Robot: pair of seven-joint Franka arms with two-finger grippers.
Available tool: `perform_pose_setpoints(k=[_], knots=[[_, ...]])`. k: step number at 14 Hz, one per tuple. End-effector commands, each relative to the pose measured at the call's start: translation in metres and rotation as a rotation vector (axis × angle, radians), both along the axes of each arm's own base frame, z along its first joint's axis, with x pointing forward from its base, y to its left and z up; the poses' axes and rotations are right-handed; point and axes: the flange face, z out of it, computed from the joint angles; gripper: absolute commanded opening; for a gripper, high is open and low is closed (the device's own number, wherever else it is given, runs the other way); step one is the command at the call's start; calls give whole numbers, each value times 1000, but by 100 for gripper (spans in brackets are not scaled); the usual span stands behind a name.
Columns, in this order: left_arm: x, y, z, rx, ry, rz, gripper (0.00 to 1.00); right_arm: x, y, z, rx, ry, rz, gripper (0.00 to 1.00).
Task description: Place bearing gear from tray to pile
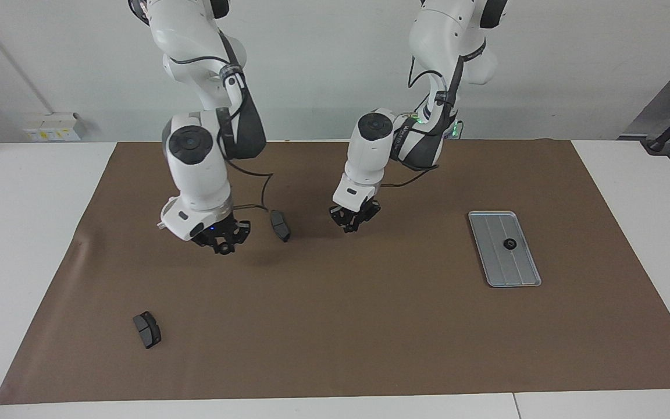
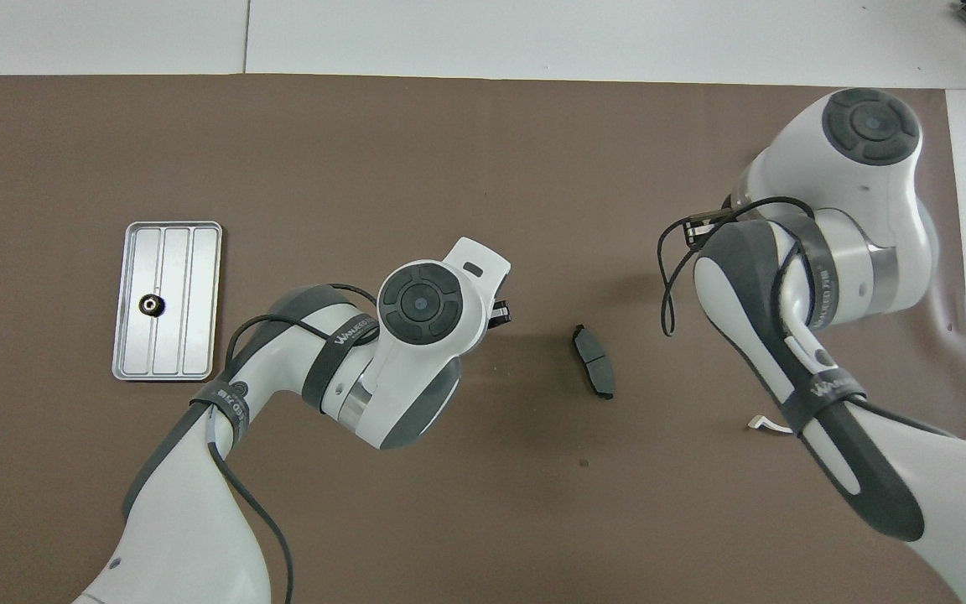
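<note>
Gear (image 1: 509,244) on tray (image 1: 519,273), twd left arm's end of surface, well apart from both hands. Left hand (image 1: 353,222) up over mat (image 1: 335,326) beside pad (image 1: 280,225), fingers slightly apart. Right hand (image 1: 219,238) over mat by same pad; grip can't tell.

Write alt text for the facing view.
Small black bearing gear sits on the tray at the left arm's end. Left gripper, slightly open, hangs over mid-mat; right gripper hangs over the mat beside a dark pad.
</note>
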Motion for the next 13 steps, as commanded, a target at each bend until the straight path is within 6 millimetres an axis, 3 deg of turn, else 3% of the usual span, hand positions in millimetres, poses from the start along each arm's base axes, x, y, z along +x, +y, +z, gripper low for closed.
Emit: perform_pose_setpoints(k=[1, 2, 3, 5, 8, 9, 10, 11, 12, 13], knots=[[-1, -12, -8, 11, -14, 4, 0, -4, -56, -24, 66, -31, 6, 0], [0, -13, -7, 9, -16, 3, 17, -1, -66, -30, 66, -46, 12, 0], [1, -13, -5, 2, -26, 4, 42, 2, -77, -41, 64, -55, -1, 0], [10, -8, 0, 0, -41, 7, 69, 9, -95, -69, 60, -72, -28, 0], [22, 5, 6, 15, -52, 11, 71, 20, -104, -97, 93, -121, -79, 0], [32, 19, 12, 15, -55, 30, 69, 22, -103, -100, 102, -134, -89, 0], [52, 53, 21, 26, -48, 59, 66, 22, -103, -100, 102, -134, -90, 1], [67, 88, 29, 41, -24, 34, 61, 21, -103, -101, 103, -132, -96, 88], [79, 121, 35, 55, -2, -8, 60, 21, -101, -100, 104, -128, -96, 100], [87, 147, 40, 60, 15, -43, 60, 22, -95, -93, 105, -134, -86, 100]])
